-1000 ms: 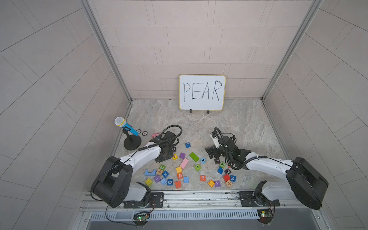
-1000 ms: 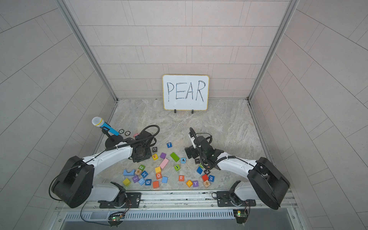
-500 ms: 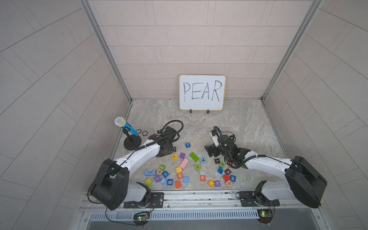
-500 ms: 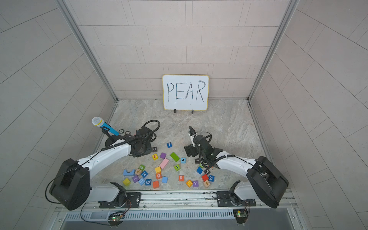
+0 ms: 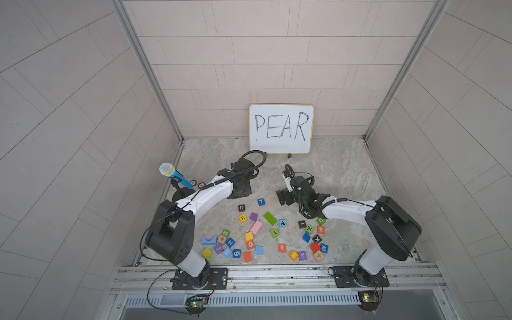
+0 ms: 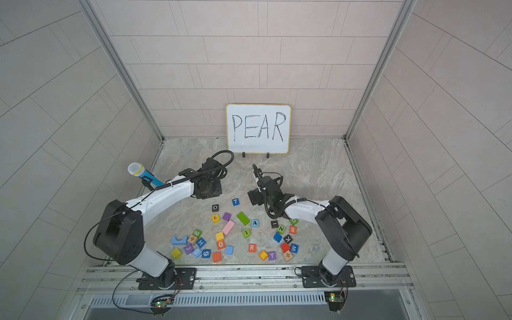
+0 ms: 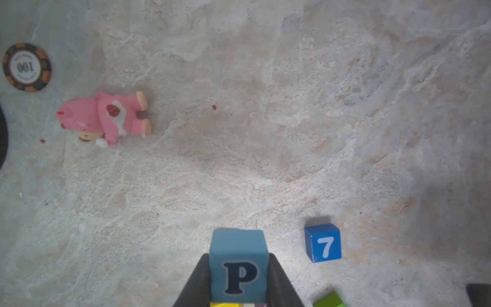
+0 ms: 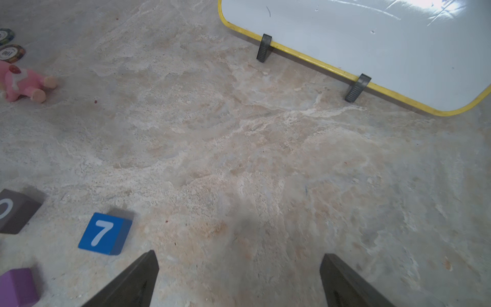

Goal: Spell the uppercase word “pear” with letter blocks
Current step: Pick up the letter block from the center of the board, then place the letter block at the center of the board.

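My left gripper [image 7: 238,255] is shut on the light-blue P block [image 7: 238,265], held just above the stone floor with the P facing the camera. In both top views the left wrist [image 5: 241,188] hides this block. The yellow E block [image 5: 243,218], the light-blue A block [image 5: 282,223] and the orange R block [image 5: 281,247] lie loose in the pile nearer the front. My right gripper [image 8: 238,253] stands open over bare floor with nothing between its fingers, and in a top view it [image 5: 281,197] sits right of the blue 7 cube [image 5: 261,201].
A whiteboard [image 5: 281,128] reading PEAR stands at the back wall. A microphone on a stand [image 5: 173,174], poker chips [image 7: 26,67] and a pink toy [image 7: 103,118] are at the left. A dark O cube [image 5: 241,207], a green block [image 5: 270,218] and several other cubes fill the front.
My left arm has moved back from the pile toward the rear wall with the P block in its grip. The right gripper has shifted a little back and left, still open.
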Available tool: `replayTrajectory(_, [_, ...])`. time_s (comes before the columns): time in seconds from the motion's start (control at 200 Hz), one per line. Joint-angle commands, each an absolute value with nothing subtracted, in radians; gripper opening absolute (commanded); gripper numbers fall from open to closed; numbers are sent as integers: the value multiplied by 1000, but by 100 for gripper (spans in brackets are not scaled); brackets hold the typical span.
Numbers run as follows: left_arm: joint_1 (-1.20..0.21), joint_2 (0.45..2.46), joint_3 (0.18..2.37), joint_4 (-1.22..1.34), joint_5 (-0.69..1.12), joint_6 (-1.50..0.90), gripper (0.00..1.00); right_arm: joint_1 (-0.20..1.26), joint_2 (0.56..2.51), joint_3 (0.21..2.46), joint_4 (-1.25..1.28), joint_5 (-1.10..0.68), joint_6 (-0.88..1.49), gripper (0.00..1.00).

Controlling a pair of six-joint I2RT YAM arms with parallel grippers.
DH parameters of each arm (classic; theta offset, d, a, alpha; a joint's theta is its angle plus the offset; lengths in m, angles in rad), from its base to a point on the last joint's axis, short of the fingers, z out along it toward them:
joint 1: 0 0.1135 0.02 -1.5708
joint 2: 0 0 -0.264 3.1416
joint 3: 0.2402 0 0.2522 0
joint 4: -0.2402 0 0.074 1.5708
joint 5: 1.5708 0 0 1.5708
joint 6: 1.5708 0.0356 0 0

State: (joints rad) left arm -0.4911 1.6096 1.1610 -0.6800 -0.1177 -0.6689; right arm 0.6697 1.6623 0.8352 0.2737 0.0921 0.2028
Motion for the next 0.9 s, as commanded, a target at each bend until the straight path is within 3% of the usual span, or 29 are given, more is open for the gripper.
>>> replayTrajectory(0.0, [-496,1664,1225,-657,-100,-633,27,646,1724,888,327,82,214,100])
replayTrajectory(0.53, [-491,2059,1626,-636,-74,-602,25,505,1903,1027,463,20,299,100])
replayTrajectory(0.896, [-477,2178,1749,-663,-104,-530,25,501,1923,1010,488,14,304,100])
